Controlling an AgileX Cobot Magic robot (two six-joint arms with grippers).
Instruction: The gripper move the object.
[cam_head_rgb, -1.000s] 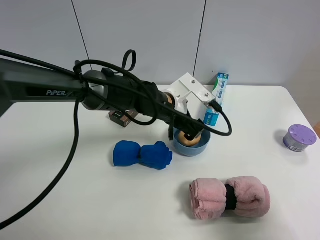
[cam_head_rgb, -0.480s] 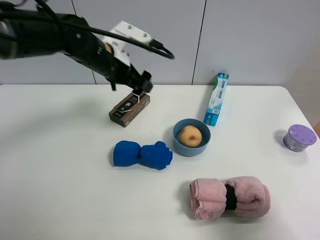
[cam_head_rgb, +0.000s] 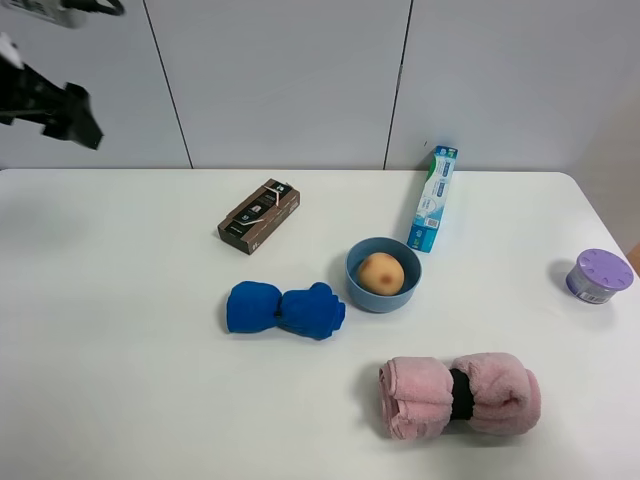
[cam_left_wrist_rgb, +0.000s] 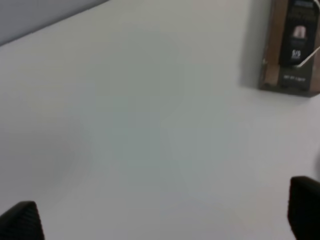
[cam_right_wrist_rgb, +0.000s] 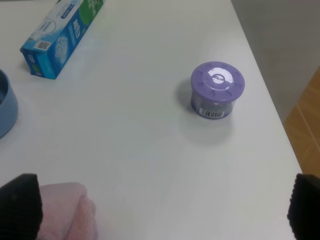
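Note:
The orange-tan fruit (cam_head_rgb: 380, 272) with a reddish blotch lies in the blue bowl (cam_head_rgb: 354, 282) at the table's middle. My left gripper (cam_head_rgb: 58, 108) is high at the far left, well away from the bowl. In the left wrist view the left gripper (cam_left_wrist_rgb: 162, 220) is open and empty over bare table, its dark fingertips (cam_left_wrist_rgb: 21, 220) wide apart. My right gripper (cam_right_wrist_rgb: 162, 212) is open and empty. It is out of the exterior high view. The fruit is hidden in both wrist views.
A brown box (cam_head_rgb: 259, 216) (cam_left_wrist_rgb: 292, 47), a blue-green toothpaste box (cam_head_rgb: 434, 198) (cam_right_wrist_rgb: 62, 37), a blue rolled towel (cam_head_rgb: 285, 308), a pink rolled towel (cam_head_rgb: 458, 393) (cam_right_wrist_rgb: 65, 210) and a purple lidded container (cam_head_rgb: 598, 275) (cam_right_wrist_rgb: 217, 90) lie on the white table. The bowl's rim (cam_right_wrist_rgb: 6, 107) shows in the right wrist view.
My left arm has pulled back from the bowl, up and to the far left. The fruit stays in the bowl. Nothing else has moved.

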